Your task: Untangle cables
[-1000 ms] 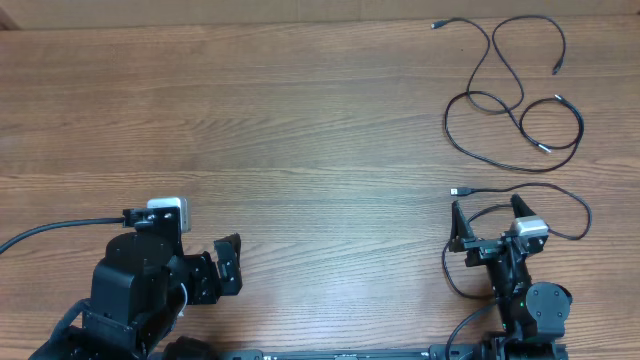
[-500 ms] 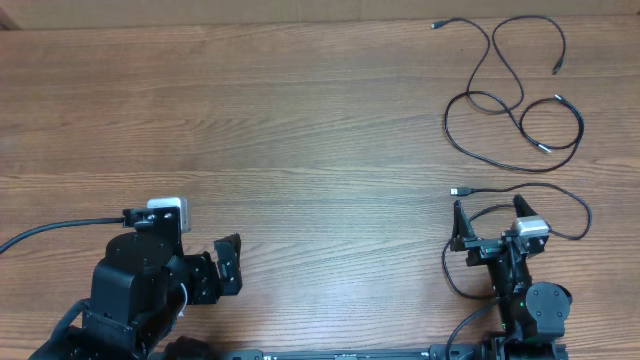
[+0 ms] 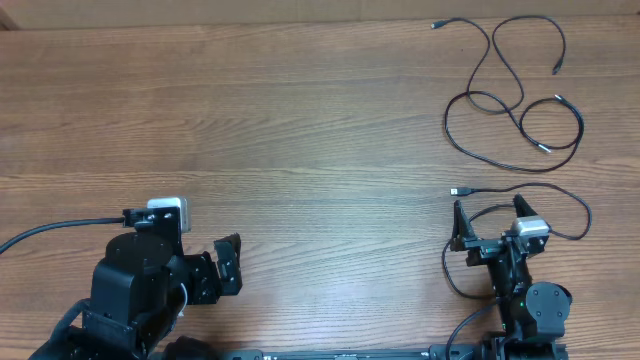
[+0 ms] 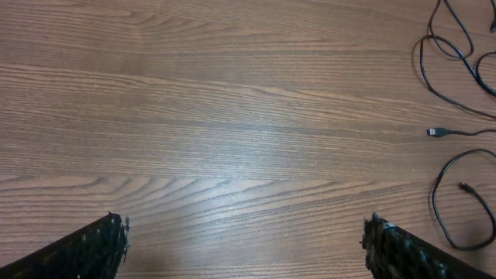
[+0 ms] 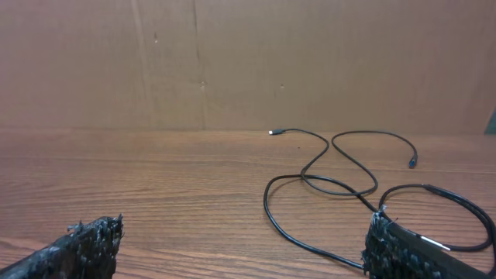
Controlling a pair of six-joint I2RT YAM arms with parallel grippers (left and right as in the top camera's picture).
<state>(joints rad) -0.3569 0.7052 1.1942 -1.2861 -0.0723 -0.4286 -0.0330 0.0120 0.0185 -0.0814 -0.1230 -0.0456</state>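
Observation:
Two thin black cables (image 3: 510, 95) lie in loose curves that cross each other at the far right of the wooden table. They also show in the right wrist view (image 5: 333, 184) and at the left wrist view's right edge (image 4: 446, 58). A third cable (image 3: 560, 192), with a USB plug (image 3: 458, 190), curves around my right gripper (image 3: 490, 222). That plug also shows in the left wrist view (image 4: 438, 132). My right gripper (image 5: 244, 248) is open and empty, short of the crossed cables. My left gripper (image 3: 230, 265) is open and empty at the near left, over bare wood (image 4: 248, 248).
A thick black wire (image 3: 50, 232) runs off the left arm to the table's left edge. A brown cardboard wall (image 5: 248, 62) stands behind the table's far edge. The wooden tabletop (image 3: 280, 130) spans the middle.

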